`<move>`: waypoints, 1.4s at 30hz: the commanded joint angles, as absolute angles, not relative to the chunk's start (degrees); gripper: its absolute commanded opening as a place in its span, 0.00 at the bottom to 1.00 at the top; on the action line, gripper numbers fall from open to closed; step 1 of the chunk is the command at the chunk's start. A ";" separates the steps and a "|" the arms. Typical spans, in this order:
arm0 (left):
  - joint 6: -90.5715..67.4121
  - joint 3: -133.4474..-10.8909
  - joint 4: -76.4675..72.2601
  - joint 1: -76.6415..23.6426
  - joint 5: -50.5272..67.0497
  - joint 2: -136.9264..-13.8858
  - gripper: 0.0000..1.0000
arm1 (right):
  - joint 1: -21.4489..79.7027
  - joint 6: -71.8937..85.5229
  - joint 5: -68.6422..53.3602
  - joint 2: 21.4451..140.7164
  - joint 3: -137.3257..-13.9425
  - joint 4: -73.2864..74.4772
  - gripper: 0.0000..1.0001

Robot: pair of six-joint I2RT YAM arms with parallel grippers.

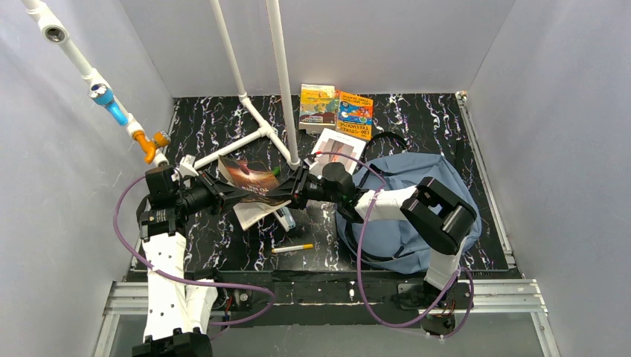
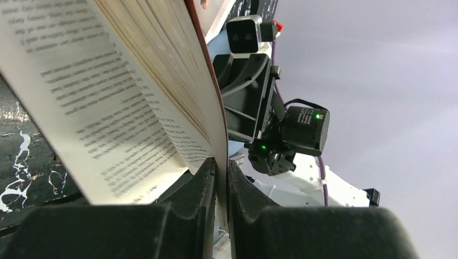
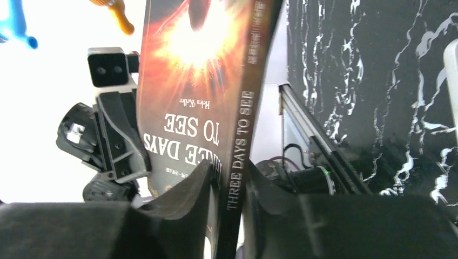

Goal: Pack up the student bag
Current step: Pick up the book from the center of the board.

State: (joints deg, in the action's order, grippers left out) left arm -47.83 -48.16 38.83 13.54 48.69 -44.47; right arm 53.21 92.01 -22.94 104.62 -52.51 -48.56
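My left gripper (image 2: 220,168) pinches one edge of the book (image 1: 251,187) — my right gripper (image 3: 231,181) clamps its spine. The student bag (image 1: 394,239) lies on the counter (image 1: 216,123), just to the right.

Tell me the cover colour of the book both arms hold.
On the book: dark, fiery orange burst, white lettering. Best in right wrist view.

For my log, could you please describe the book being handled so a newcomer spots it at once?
Find the slate-blue student bag on the right. Just left of it, both arms' fingers grip a paperback. Unlike the books lying at the back, it is titled Three Days to See.
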 commanded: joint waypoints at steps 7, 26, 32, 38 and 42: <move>-38.89 -51.52 40.64 13.04 57.45 -42.10 0.47 | 53.46 89.78 -24.26 95.66 -50.38 -51.53 0.20; -48.27 -47.18 28.81 7.59 47.95 -35.47 0.76 | 51.94 30.98 24.30 60.12 -63.47 23.23 0.01; -65.76 -36.72 -3.25 -15.07 26.15 -28.25 0.97 | 51.86 50.87 28.19 54.13 -56.77 6.27 0.01; -59.65 -37.46 -16.15 -38.77 9.85 -40.47 0.98 | 51.86 74.25 31.53 51.37 -43.52 -20.61 0.01; -51.32 -38.16 -28.62 -51.76 -5.72 -48.03 0.98 | 51.86 80.40 32.94 52.55 -39.93 -31.55 0.01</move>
